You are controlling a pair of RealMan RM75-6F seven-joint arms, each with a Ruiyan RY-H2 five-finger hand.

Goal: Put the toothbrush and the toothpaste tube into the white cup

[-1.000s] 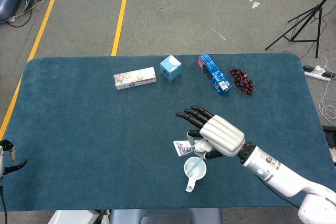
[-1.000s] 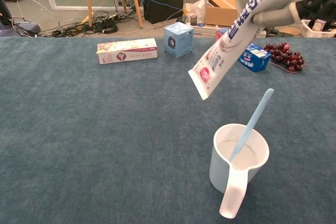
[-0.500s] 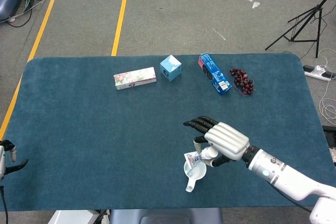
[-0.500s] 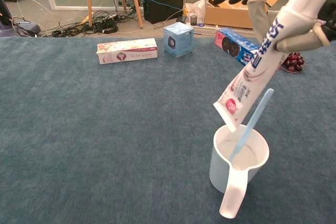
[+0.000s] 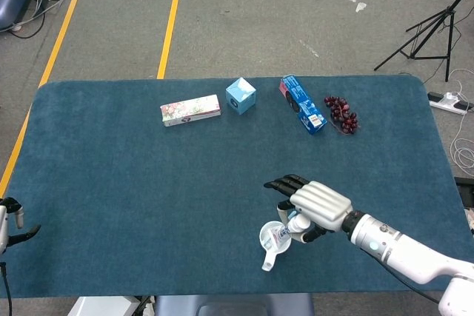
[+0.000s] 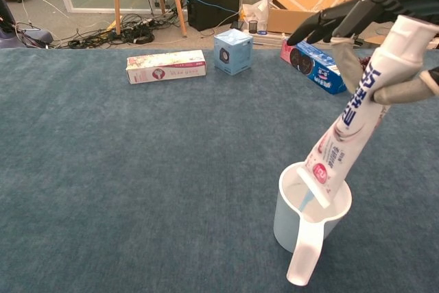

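Chest view: the right hand (image 6: pixel 384 46) is gripping the toothpaste tube (image 6: pixel 357 121), tilted, its flat end just dipping inside the white cup (image 6: pixel 309 219) beside the toothbrush (image 6: pixel 306 201). Best to be straightening it and sinking it deeper before loosening those fingers (image 6: pixel 322 24).

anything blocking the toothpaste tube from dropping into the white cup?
Nothing visible. The right hand holds the toothpaste tube tilted, its lower end already inside the white cup rim. The toothbrush is in the cup beside it, mostly hidden behind the tube.
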